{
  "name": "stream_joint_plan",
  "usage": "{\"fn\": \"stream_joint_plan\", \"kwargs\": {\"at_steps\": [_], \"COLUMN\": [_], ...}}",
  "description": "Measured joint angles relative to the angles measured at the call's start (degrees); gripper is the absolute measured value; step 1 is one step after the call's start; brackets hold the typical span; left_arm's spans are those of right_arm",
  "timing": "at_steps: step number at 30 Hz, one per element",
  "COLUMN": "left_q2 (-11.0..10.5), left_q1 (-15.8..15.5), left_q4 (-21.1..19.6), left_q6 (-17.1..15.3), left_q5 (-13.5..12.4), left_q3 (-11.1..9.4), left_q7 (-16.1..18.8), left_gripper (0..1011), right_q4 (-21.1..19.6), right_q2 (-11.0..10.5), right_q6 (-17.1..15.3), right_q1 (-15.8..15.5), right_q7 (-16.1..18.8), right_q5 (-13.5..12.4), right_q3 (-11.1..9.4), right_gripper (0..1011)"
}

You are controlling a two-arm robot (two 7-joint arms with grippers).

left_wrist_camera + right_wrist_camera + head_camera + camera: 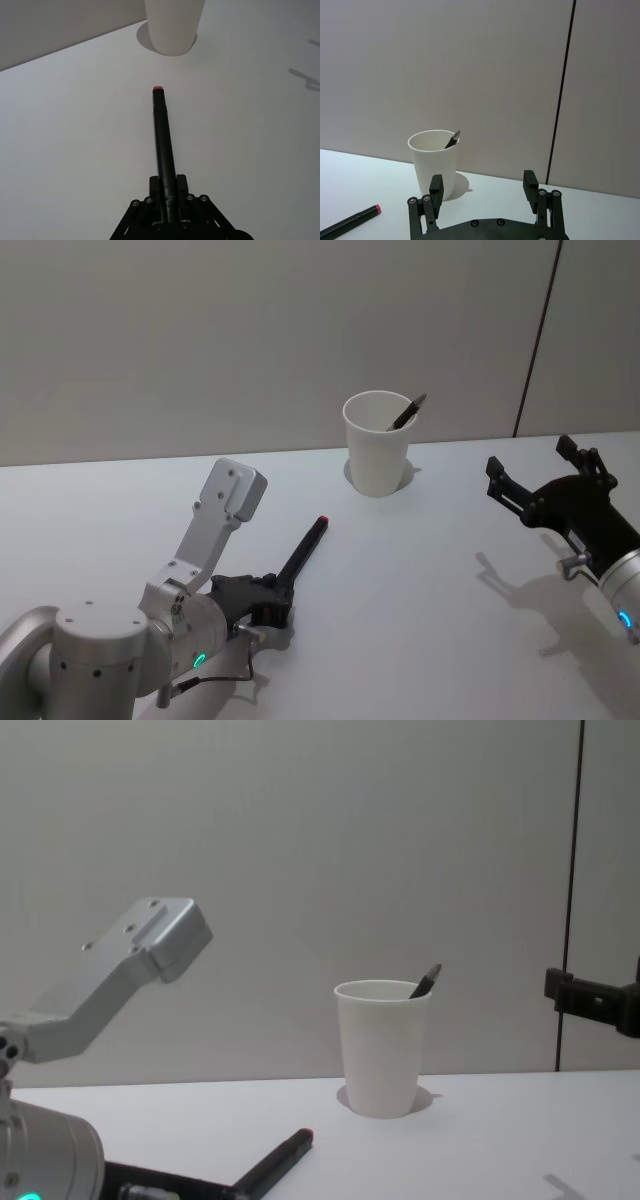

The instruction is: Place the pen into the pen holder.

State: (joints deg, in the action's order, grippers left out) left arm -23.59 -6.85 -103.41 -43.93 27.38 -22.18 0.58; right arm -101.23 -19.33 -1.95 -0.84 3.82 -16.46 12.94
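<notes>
Head view: left end effector (278, 598) pinches the red-tipped pen (305, 552) by its tail; a low tip could topple the paper cup (378, 455); right end effector (531, 456) hovers spread.

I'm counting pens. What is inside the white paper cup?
One dark pen leans on the rim of the paper cup, tip poking out. Its lower part and the cup's bottom are hidden by the wall.

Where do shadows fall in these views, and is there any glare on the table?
Head view: the open right claw throws a soft shadow on the table beside it; no glare. Left wrist view: a pale shadow hugs one side of the pen holder at its base; table evenly lit. Right wrist view: the pen holder's shadow lies on the table behind it, toward the wall.
</notes>
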Motion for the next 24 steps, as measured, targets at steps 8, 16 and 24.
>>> {"fn": "stream_joint_plan", "kwargs": {"at_steps": [8, 16, 24], "left_q2": [-0.1, -0.6, -1.7], "left_q1": [0.5, 1.4, 2.7], "left_q4": [-0.2, -1.2, -2.4], "left_q6": [2.5, 7.8, 14.9], "left_q5": [0.8, 2.2, 3.8], "left_q3": [0.5, 1.6, 3.1], "left_q7": [0.4, 1.7, 2.4], "left_gripper": [191, 191, 191], "right_q4": [0.0, 0.0, 0.0], "right_q2": [0.0, 0.0, 0.0], "right_q6": [0.0, 0.0, 0.0], "right_q1": [0.0, 0.0, 0.0], "right_q7": [0.0, 0.0, 0.0], "right_q5": [0.0, 0.0, 0.0], "right_q3": [0.0, 0.0, 0.0], "right_gripper": [1001, 1001, 1001]}}
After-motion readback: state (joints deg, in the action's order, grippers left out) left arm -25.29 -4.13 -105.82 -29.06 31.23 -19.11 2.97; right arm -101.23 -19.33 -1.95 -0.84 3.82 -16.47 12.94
